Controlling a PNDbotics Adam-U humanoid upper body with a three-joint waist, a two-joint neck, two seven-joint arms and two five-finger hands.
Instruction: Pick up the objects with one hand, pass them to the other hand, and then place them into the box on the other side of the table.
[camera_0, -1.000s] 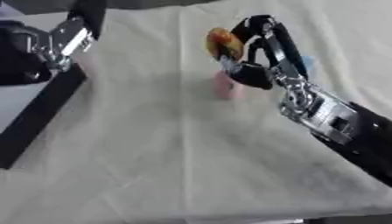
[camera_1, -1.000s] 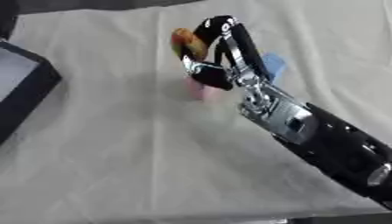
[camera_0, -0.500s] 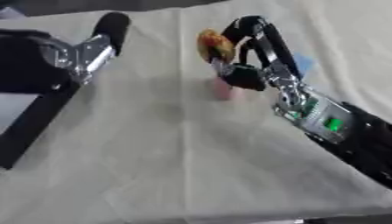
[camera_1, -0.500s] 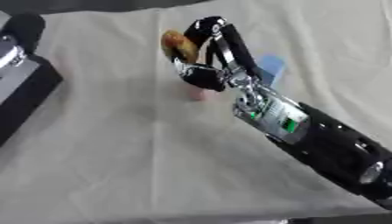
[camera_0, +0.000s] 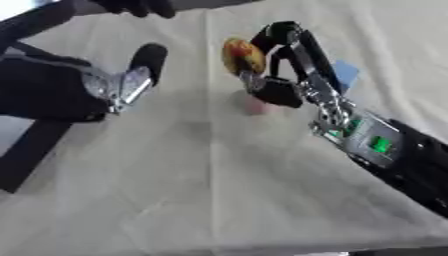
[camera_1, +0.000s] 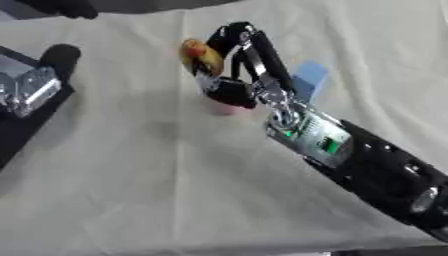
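Observation:
My right hand (camera_0: 282, 86) is raised over the middle of the table, fingers curled round a round orange and yellow object (camera_0: 241, 56) with a red patch. My left hand (camera_0: 127, 85) reaches in from the left, its black fingers straight and pointing right, roughly level, well away from the held object and holding nothing. Part of the black box (camera_0: 33, 150) shows at the left edge, under the left arm. A small pink object (camera_0: 254, 105) stands on the cloth just below the right hand, partly hidden by it.
A light blue object (camera_0: 346, 75) lies on the cloth behind the right hand. The table is covered by a cream cloth (camera_0: 175, 190). A dark shape (camera_0: 131, 6) sits at the far edge.
My left hand has come in from the left and moved right, toward the right hand. The right hand has carried the orange object slightly left and stays shut on it.

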